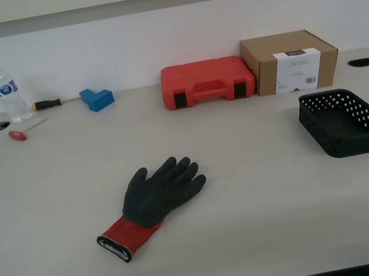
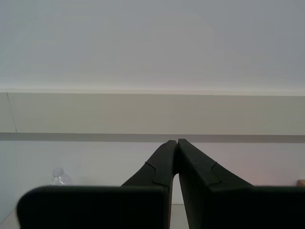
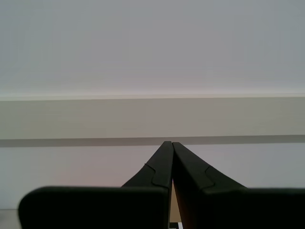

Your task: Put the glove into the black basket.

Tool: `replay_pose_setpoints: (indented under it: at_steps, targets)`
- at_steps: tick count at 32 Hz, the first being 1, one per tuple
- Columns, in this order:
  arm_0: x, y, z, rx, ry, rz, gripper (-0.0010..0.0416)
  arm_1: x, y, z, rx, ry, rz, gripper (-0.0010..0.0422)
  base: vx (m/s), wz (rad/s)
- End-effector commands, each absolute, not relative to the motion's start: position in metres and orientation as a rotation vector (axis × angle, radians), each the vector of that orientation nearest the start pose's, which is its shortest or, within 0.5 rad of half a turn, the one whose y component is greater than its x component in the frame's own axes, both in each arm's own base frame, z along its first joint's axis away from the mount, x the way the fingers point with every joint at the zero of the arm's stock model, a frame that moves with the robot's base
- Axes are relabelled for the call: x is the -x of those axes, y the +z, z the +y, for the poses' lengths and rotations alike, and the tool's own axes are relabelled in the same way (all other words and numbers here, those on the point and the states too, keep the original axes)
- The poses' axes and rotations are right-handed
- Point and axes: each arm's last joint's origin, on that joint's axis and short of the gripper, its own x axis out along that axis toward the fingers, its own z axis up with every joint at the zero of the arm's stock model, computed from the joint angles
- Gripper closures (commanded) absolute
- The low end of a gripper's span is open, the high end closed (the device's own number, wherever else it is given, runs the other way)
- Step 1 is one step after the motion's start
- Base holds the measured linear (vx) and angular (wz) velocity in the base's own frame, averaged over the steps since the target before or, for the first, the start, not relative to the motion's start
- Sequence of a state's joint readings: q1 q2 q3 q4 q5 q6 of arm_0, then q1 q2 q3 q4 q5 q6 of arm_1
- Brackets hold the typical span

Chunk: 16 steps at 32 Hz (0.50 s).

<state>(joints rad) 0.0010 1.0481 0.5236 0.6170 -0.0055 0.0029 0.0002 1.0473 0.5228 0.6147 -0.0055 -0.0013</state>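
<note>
Your black basket (image 1: 346, 121) sits empty toward the exterior view's right, beside the closed cardboard box (image 1: 290, 61). The glove (image 1: 154, 203) lies palm-down mid-counter (image 1: 265, 195), well apart from it. My first gripper (image 3: 167, 143) and my second gripper (image 2: 175, 141) face the pale wall, fingers pressed together, holding nothing.

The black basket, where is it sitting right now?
In the exterior view the black basket stands on the table at the view's right edge, empty, in front of the cardboard box and well apart from the glove.
</note>
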Motion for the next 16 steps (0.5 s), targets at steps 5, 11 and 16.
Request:
replay_pose_setpoints:
  at_steps: [5,11,16]
  targets:
    - [-0.2266,0.2709,0.0004,-0.003,0.007,-0.096,0.0405,-0.2297,0.2653,0.0003,0.001,0.011,-0.066,0.0412,0.000,0.000]
    - [-0.2266,0.2709,0.0004,-0.003,0.007,-0.096,0.0405,-0.2297,0.2653,0.0003,0.001,0.011,-0.066,0.0412,0.000,0.000]
    - [-0.2266,0.2709,0.0004,-0.003,0.007,-0.096,0.0405,-0.2297,0.2653,0.0003,0.001,0.011,-0.066,0.0412,0.000,0.000]
